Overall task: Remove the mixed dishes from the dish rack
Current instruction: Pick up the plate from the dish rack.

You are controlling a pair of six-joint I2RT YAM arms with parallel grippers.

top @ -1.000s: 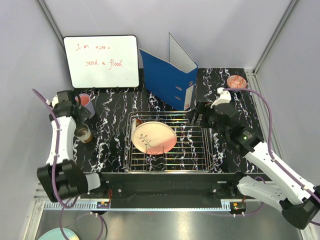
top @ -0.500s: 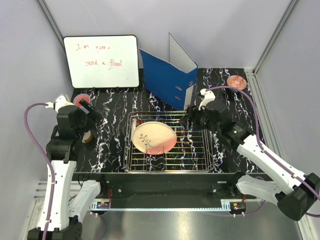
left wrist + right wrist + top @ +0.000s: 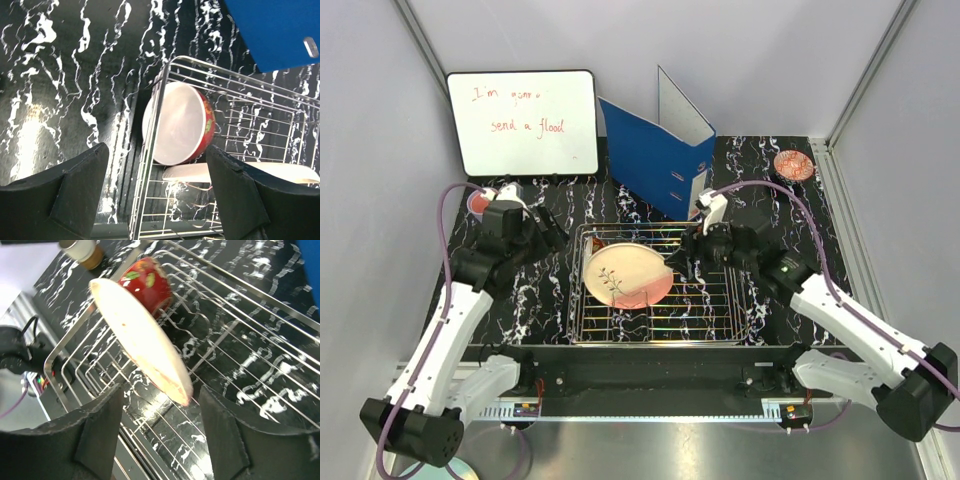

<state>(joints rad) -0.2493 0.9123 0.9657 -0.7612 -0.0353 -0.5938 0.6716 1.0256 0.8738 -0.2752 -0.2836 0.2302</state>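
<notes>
The silver wire dish rack (image 3: 720,300) stands mid-table. The cream-and-pink plate (image 3: 625,275) lies tilted in its left half, with a red-patterned bowl (image 3: 598,243) on its side in the rack's back-left corner. My left gripper (image 3: 552,230) is open and empty, just outside that corner; in the left wrist view the bowl (image 3: 182,122) lies ahead between the fingers, behind the rack wall (image 3: 156,125). My right gripper (image 3: 678,258) is open over the rack at the plate's right edge; the plate (image 3: 142,335) and the bowl (image 3: 147,277) show ahead of its fingers.
A blue ring binder (image 3: 655,160) stands behind the rack and a whiteboard (image 3: 523,122) at the back left. A small red-patterned bowl (image 3: 793,163) sits at the back right. A pink cup (image 3: 478,201) peeks out behind my left arm. A cream-brown cup (image 3: 84,251) stands left of the rack.
My left arm has swung right from the cups to the rack's back-left corner. My right gripper has moved left over the rack to the plate's right edge.
</notes>
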